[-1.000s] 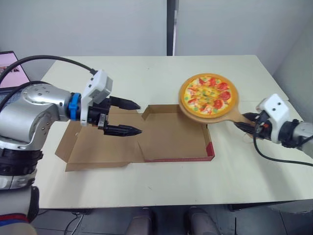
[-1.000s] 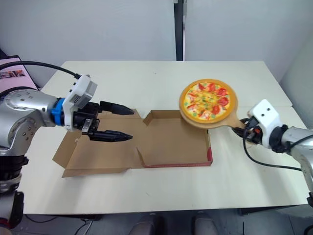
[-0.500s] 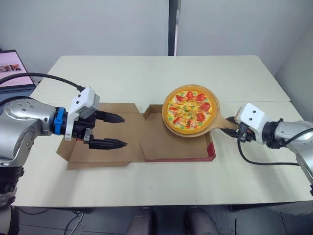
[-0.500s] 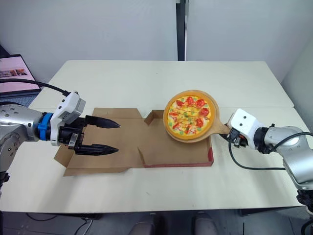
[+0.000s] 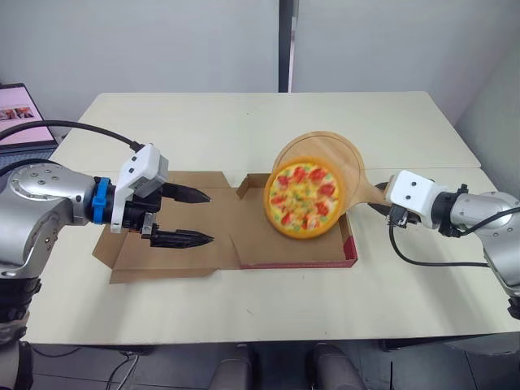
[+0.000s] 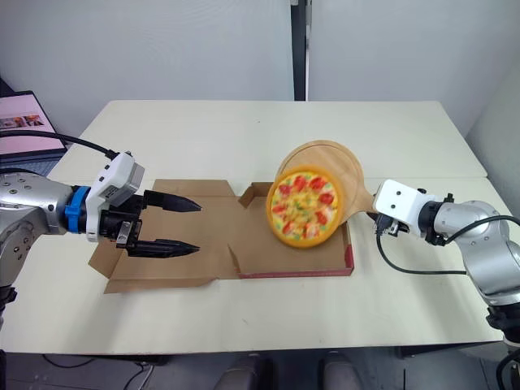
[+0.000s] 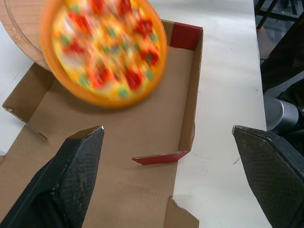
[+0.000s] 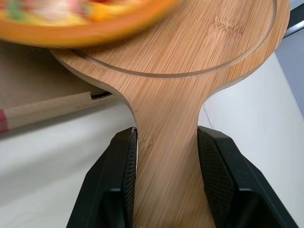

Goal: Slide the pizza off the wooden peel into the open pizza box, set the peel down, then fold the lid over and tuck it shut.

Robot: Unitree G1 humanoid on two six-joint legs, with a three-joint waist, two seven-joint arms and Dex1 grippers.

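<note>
**Pizza tipping off the peel over the open box**

The right gripper [image 8: 166, 142] is pinching the narrow handle of the wooden peel [image 5: 329, 158], one finger on each side of the neck. It is holding the board tilted steeply above the right half of the pizza box [image 6: 252, 236]. The box is lying open toward the front edge of the desk [image 5: 244, 122], with its lid [image 5: 175, 252] spread flat toward the desk's left edge.

The pizza [image 5: 304, 201] is hanging off the board's lower rim, over the box's tray, and it is showing blurred. That suggests it is sliding.

The pizza is looking like one glossy, rigid disc, probably light and slick on the smooth wood. It is likely to go all at once rather than creep, so the tray's red wall is what will be stopping it. The peel is looking stiff, and the neck is the sound place to grip it.

The left gripper [image 5: 210, 217] is hovering over the lid with its fingers spread and nothing between them. The cardboard is looking thin and bendy. The lid's free outer edge seems the best place to lift it, so that it folds along the crease.
</note>
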